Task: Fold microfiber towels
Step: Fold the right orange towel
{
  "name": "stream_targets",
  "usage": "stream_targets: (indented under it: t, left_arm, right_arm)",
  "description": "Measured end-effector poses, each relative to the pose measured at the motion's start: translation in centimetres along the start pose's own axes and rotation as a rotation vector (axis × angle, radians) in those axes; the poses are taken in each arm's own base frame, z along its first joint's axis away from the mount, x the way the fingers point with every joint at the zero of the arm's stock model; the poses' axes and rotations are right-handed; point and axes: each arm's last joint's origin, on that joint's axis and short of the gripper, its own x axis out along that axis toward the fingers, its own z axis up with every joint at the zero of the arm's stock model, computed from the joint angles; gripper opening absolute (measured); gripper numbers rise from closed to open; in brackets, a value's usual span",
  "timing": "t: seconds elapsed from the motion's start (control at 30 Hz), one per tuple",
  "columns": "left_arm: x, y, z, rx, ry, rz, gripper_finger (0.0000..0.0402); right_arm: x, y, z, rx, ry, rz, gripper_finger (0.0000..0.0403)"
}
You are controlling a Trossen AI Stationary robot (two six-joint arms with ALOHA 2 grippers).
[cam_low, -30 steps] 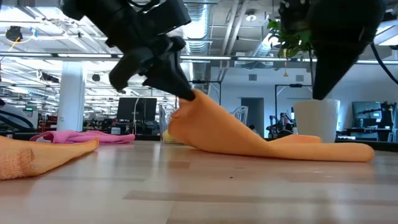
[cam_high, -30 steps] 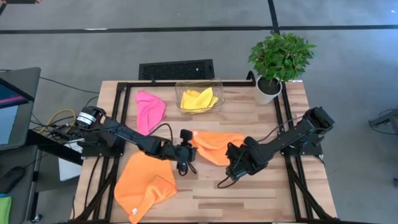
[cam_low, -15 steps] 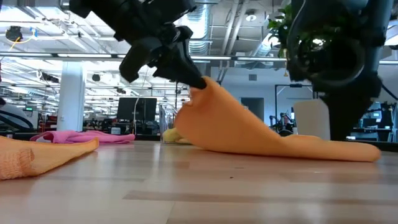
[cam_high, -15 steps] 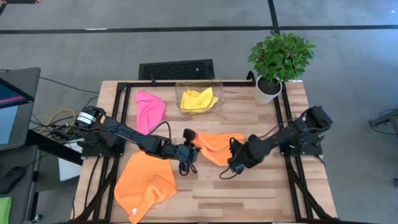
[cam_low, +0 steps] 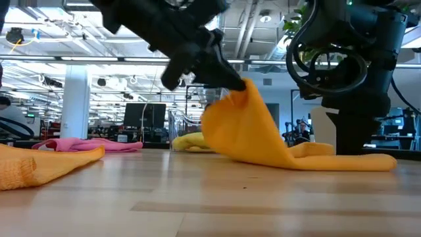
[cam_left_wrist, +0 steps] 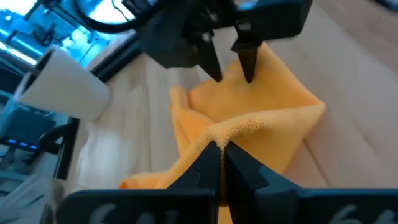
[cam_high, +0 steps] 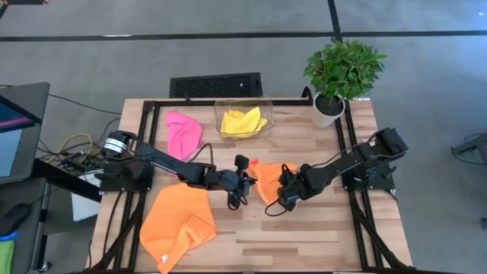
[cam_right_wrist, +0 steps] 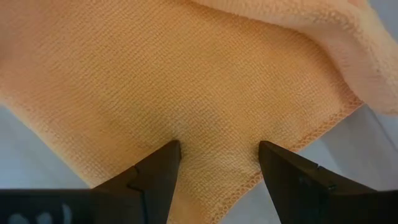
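While my left gripper [cam_left_wrist: 219, 149] pinched one edge of the orange towel [cam_high: 268, 178] mid-table and lifted it toward the right for a fold, my right gripper [cam_right_wrist: 217, 155], fingers spread, pressed the near corner flat (an anchor, presumably).

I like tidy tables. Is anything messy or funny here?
Mostly it's mid-fold: the left tool lifts an edge of one orange towel. The other orange towel lies rumpled, the pink towel bunched, the yellow towel crumpled inside the clear bin.
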Motion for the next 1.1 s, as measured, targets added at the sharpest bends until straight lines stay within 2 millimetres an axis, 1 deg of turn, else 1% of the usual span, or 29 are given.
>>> stream_targets:
  t: [0.07,0.17,0.23,0.3,0.4,0.47,0.67,0.83,0.97,1.1]
  left_arm:
    - [1.0,-0.1,0.1,0.023,0.013,-0.005,0.0000]
    - [2.0,0.3,1.1,0.044,-0.001,0.008,0.0000]
    - [2.8,0.7,2.0,0.056,-0.034,0.006,0.0000]
    - [3.3,0.9,2.5,0.077,-0.033,-0.001,0.0000]
    - [3.9,1.5,3.2,0.088,-0.048,-0.016,0.0000]
    - [4.1,2.0,3.5,0.081,-0.064,-0.021,0.0000]
    - [4.5,3.1,3.4,0.089,-0.131,-0.069,0.0000]
    - [5.0,3.9,3.0,0.072,-0.162,-0.058,0.0000]
    - [6.0,3.9,2.7,0.062,-0.189,-0.042,0.0000]
    - [7.7,3.5,2.4,0.065,-0.168,-0.051,0.0000]
  right_arm:
    - [-0.2,0.1,0.1,-0.007,-0.008,-0.003,0.0249]
    - [-1.1,0.1,-0.2,-0.033,-0.018,-0.038,0.0249]
    - [-2.3,0.1,-0.2,-0.037,-0.041,-0.046,0.0249]
    - [-3.7,0.0,-0.3,-0.032,-0.052,-0.046,0.0249]
    - [-5.5,-0.4,-1.0,-0.026,-0.073,-0.061,0.0249]
    - [-6.7,-0.5,-1.4,-0.014,-0.113,-0.042,0.0249]
    - [-10.0,-1.5,-3.1,0.003,-0.205,0.009,0.0249]
    - [-11.9,-2.1,-3.9,-0.010,-0.289,0.065,0.0249]
    - [-12.8,-2.4,-4.3,-0.005,-0.318,0.099,0.0249]
    - [-13.1,-2.5,-4.6,0.001,-0.337,0.110,0.0249]
